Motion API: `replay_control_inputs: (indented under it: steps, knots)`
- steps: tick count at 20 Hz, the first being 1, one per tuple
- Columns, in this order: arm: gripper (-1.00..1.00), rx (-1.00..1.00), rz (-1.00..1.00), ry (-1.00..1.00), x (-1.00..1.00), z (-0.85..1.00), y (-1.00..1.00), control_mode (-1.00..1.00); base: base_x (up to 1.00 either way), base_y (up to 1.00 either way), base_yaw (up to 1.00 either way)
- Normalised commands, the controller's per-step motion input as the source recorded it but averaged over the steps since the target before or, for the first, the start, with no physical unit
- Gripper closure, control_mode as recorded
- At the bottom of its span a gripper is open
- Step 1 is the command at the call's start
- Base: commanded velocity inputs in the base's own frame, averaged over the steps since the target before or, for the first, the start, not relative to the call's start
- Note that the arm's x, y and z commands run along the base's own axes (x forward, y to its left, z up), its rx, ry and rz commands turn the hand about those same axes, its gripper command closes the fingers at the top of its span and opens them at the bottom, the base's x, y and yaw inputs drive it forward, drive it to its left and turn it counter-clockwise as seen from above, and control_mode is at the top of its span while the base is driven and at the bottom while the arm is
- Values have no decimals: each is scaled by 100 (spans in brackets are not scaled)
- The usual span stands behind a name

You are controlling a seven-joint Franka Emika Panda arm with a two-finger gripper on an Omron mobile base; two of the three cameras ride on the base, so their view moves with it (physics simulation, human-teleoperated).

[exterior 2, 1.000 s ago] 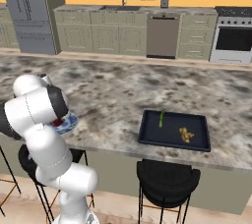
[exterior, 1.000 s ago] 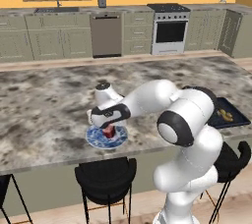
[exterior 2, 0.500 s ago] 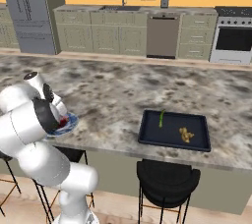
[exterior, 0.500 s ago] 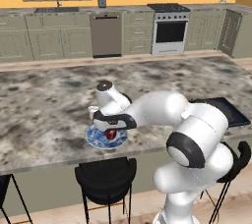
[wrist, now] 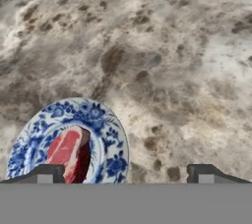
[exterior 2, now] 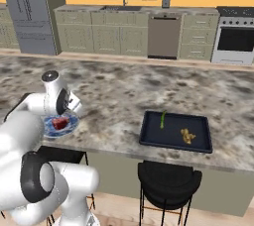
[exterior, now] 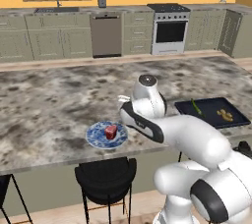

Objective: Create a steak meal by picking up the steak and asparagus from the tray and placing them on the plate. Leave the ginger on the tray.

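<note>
The red steak [exterior: 111, 131] lies on the blue-and-white plate [exterior: 97, 138] near the counter's front edge; the hand view has the steak [wrist: 69, 152] and plate [wrist: 110, 142] at its lower left. My gripper [wrist: 124, 175] is open and holds nothing. It hovers above the counter just right of the plate, apart from the steak. On the dark tray [exterior: 236, 118] to the right lie the green asparagus [exterior: 196, 106] and the yellow-tan ginger [exterior: 226, 115]. From the right base view, the asparagus [exterior 2: 162, 119] is at the tray's [exterior 2: 149, 138] back left and the ginger [exterior 2: 187, 136] is nearer its middle.
The marble island counter [exterior: 54, 100] stretches wide behind and left of the plate. Black stools [exterior: 106, 179] stand under its front edge. Cabinets, a dishwasher and a stove [exterior: 170, 29] line the far wall.
The gripper opened and let go of the steak, which now rests on the plate. The hand has lifted and drawn off to the right of the plate.
</note>
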Motion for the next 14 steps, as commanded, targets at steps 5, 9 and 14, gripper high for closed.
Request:
replay_control_inputs:
  steps: [5,9,14]
  knots:
    - [-100,2,0,1,0,14,-100,-100,0,0,0]
    - [-100,3,0,6,21,0,-100,-100,0,0,0]
    - [-100,0,0,13,31,0,-100,-100,0,0,0]
